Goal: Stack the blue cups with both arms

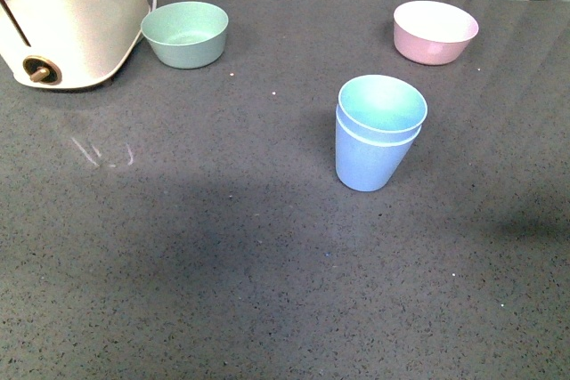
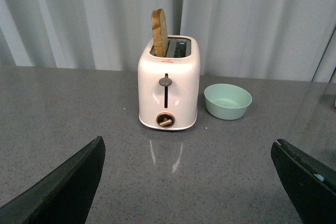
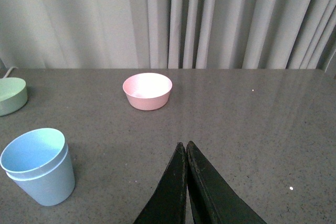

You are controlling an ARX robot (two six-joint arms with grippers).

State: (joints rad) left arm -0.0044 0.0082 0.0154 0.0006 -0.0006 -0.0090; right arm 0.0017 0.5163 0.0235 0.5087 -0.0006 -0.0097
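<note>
The two blue cups [image 1: 378,135] stand upright on the grey table, one nested inside the other, right of centre in the front view. They also show in the right wrist view [image 3: 38,165]. No arm shows in the front view. My left gripper [image 2: 191,174] is open and empty, its black fingers [image 2: 68,187] wide apart over bare table, facing the toaster. My right gripper [image 3: 185,145] is shut and empty, above the table, apart from the stacked cups.
A cream toaster [image 1: 62,15] with a slice of bread [image 2: 159,32] stands at the back left. A mint-green bowl [image 1: 185,35] sits beside it. A pink bowl [image 1: 435,31] sits at the back right. Grey curtains hang behind the table.
</note>
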